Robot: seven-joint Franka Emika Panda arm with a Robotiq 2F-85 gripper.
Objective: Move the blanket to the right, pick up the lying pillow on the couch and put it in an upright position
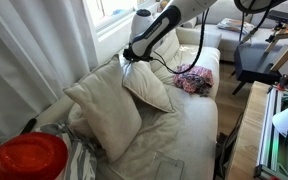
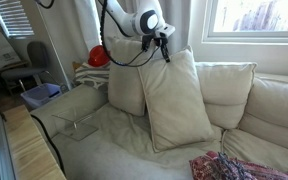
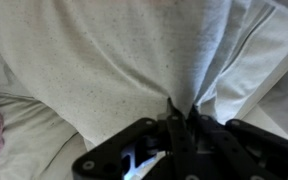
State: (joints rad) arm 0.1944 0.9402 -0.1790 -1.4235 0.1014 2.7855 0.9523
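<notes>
Wrist view shows the fingers [image 3: 174, 128] pinched shut on a thin fold (barely any fabric) of the pillow [image 3: 114, 60], propped upright on the couch [image 2: 274, 105], which could slip free and topple forward.

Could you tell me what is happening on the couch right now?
The robot arm's tool is shut on the middle of the pillow's top edge, holding it upright against the back cushions of the couch. The blanket lies bunched on the seat, apart from the pillow.
</notes>
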